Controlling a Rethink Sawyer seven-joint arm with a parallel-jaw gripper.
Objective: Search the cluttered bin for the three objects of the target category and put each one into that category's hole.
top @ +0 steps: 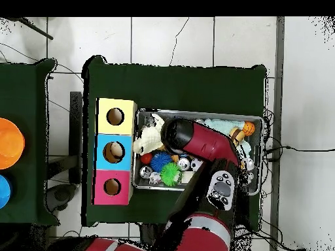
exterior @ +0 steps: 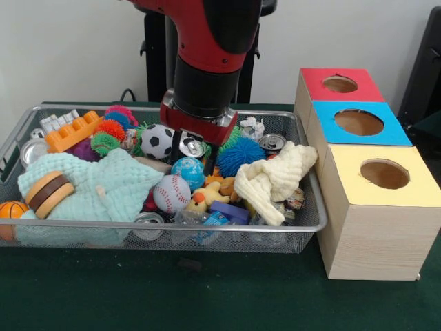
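Observation:
My gripper (exterior: 187,146) is low inside the wire bin (exterior: 227,227), between a soccer ball (exterior: 157,141) and a blue spiky ball (exterior: 240,156). A silver can top (exterior: 193,147) shows right at its tip; whether it is held cannot be seen. A baseball (exterior: 171,193), a blue patterned ball (exterior: 187,171) and a small basketball (exterior: 10,210) lie in the clutter. The wooden box to the right has a red hole (exterior: 340,84), a blue hole (exterior: 359,122) and a yellow hole (exterior: 384,174). In the overhead view the arm (top: 196,140) hides the gripper.
A cream cloth (exterior: 275,179) and a mint cloth (exterior: 103,183) cover parts of the bin. An orange block (exterior: 72,132), small spiky balls (exterior: 110,129), a rubber duck (exterior: 200,200) and more cans (exterior: 273,142) lie around. Something pale shows in the blue hole (top: 114,151) from overhead.

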